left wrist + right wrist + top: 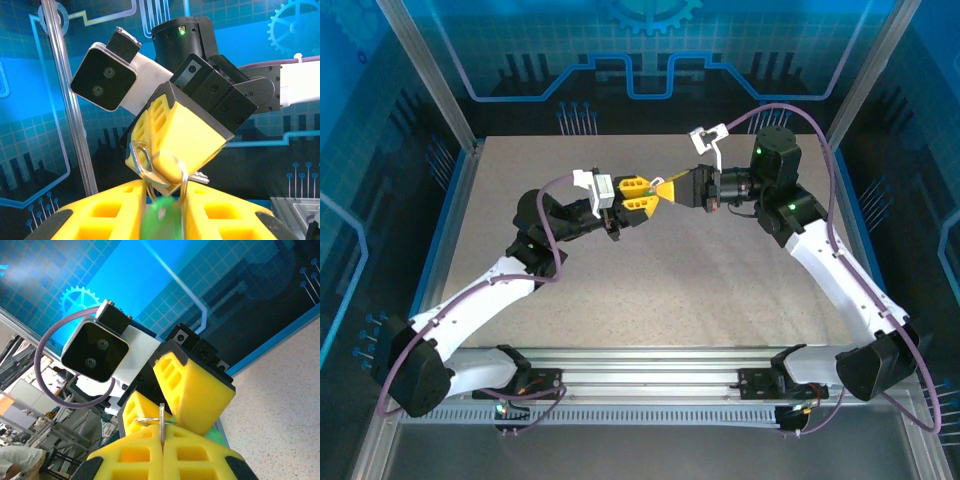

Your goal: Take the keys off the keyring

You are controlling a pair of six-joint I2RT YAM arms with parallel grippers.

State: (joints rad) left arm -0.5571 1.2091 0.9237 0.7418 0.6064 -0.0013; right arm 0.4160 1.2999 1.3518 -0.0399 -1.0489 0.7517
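Keyring (656,193) aloft over table (720,290)
Key (161,425) pinched tight in right gripper (162,439), blade crosswise to its fingers; left gripper (165,194) straddling blurred green tag (160,222) (grip impossible to tell).

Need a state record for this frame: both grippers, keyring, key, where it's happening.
left gripper: straddling green tag (blurred in the left wrist view)
right gripper: shut on key
gripper relation: tip to tip, facing each other
keyring: between the two sets of fingertips, off the table
key vs ring: key appears to be still on the ring
location: mid-air over the far middle of the table
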